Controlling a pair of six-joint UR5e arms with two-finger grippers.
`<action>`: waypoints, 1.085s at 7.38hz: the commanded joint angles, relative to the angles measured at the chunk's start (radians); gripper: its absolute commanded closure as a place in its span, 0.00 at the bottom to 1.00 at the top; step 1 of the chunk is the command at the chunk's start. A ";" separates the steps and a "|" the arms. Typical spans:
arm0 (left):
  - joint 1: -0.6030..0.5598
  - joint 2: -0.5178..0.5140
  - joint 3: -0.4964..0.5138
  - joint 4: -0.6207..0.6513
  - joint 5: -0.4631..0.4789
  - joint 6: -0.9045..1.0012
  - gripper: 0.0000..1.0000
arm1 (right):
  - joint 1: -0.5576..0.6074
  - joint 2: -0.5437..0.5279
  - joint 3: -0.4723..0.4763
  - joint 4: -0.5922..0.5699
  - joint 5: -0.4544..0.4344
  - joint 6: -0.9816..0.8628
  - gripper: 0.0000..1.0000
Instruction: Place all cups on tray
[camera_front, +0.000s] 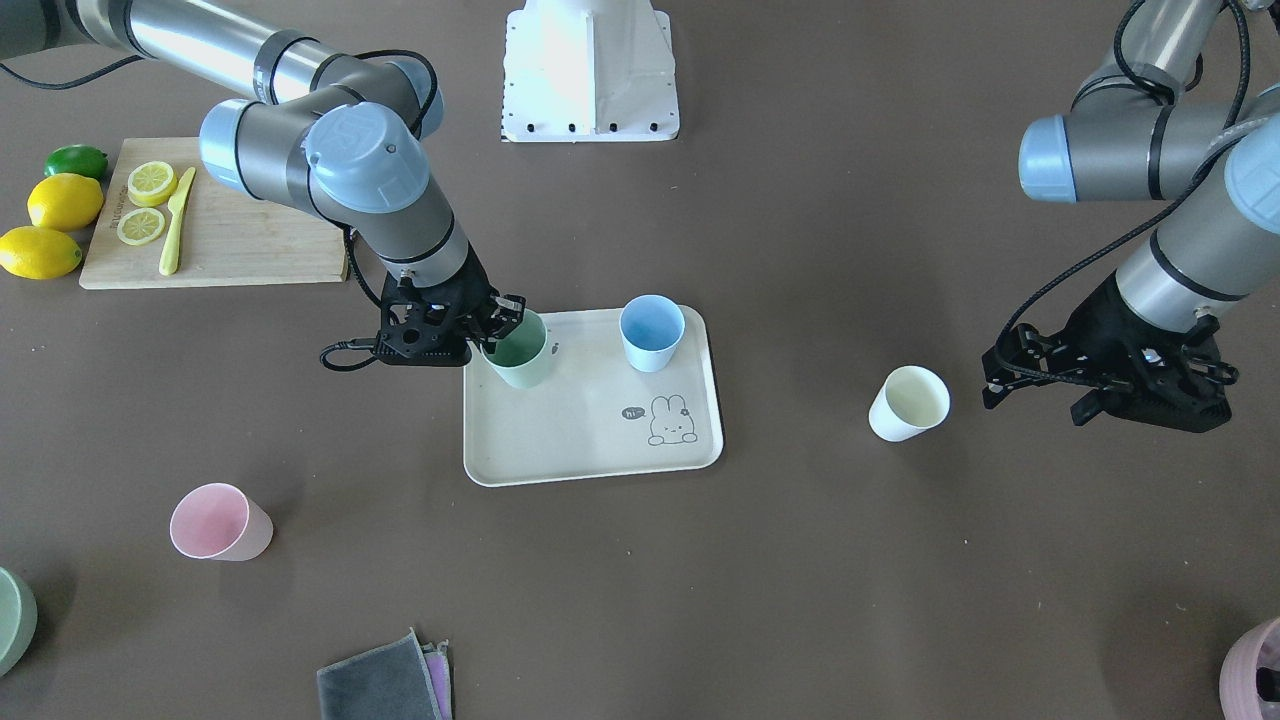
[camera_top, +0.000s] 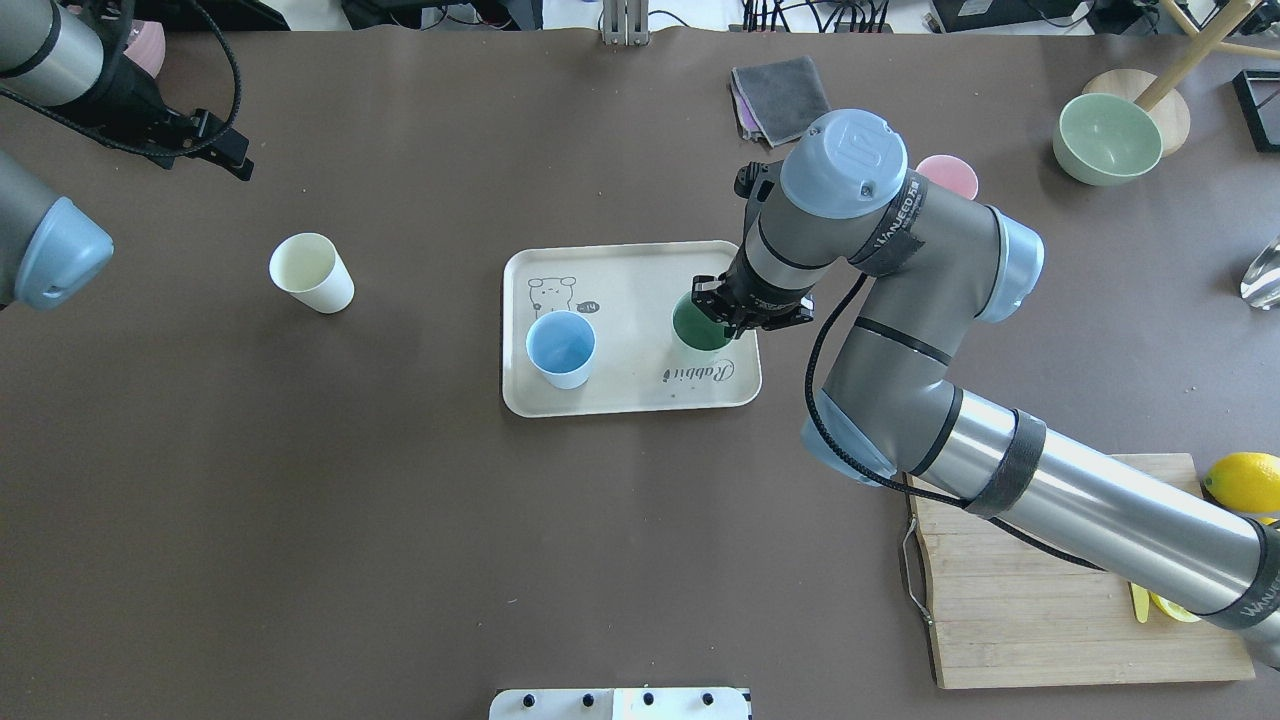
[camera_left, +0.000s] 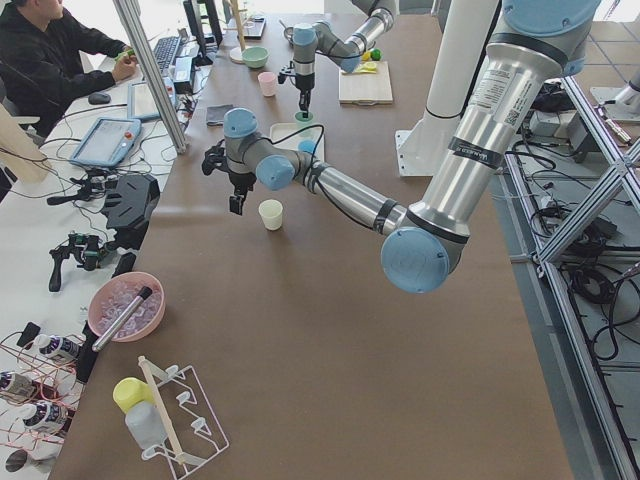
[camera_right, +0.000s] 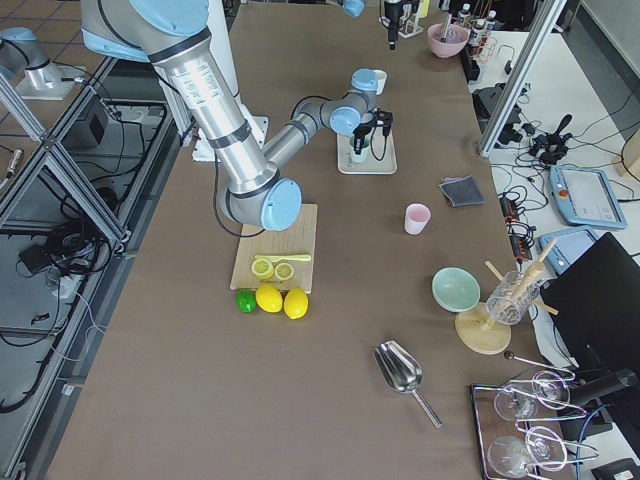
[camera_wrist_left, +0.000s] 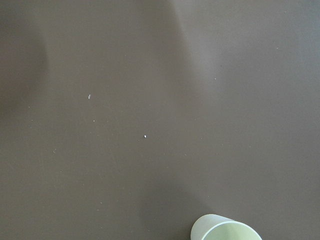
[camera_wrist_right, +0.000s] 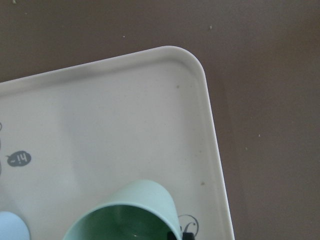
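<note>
Mint cup (camera_front: 522, 355) onto tray (camera_front: 600, 440)
My right gripper (camera_front: 495, 325) pinches its rim to lower it upright; left gripper (camera_front: 1040, 393), jaws apart, by cream cup (camera_front: 908, 403).

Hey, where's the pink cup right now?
In the front-facing view the pink cup stands on the bare table at lower left, the robot's right side, off the tray, between the green bowl and the grey cloth.

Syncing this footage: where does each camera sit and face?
Front-facing: across the table, facing robot; right arm, left arm.
Overhead: behind robot, looking down; both arms.
Left: table's end; left arm nearest.
Right: opposite end; right arm nearest.
Left wrist: above cream cup; no arm.
Right wrist: above mint cup.
Front-facing, overhead share the tray.
</note>
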 joint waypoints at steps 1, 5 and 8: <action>0.007 0.008 0.003 -0.002 0.000 -0.019 0.03 | -0.002 -0.001 -0.008 0.002 -0.001 0.004 0.01; 0.084 0.013 0.094 -0.174 0.010 -0.149 0.03 | 0.118 -0.005 0.067 -0.017 0.148 0.026 0.00; 0.141 0.053 0.118 -0.252 0.059 -0.198 0.03 | 0.228 -0.024 0.073 -0.017 0.242 0.006 0.00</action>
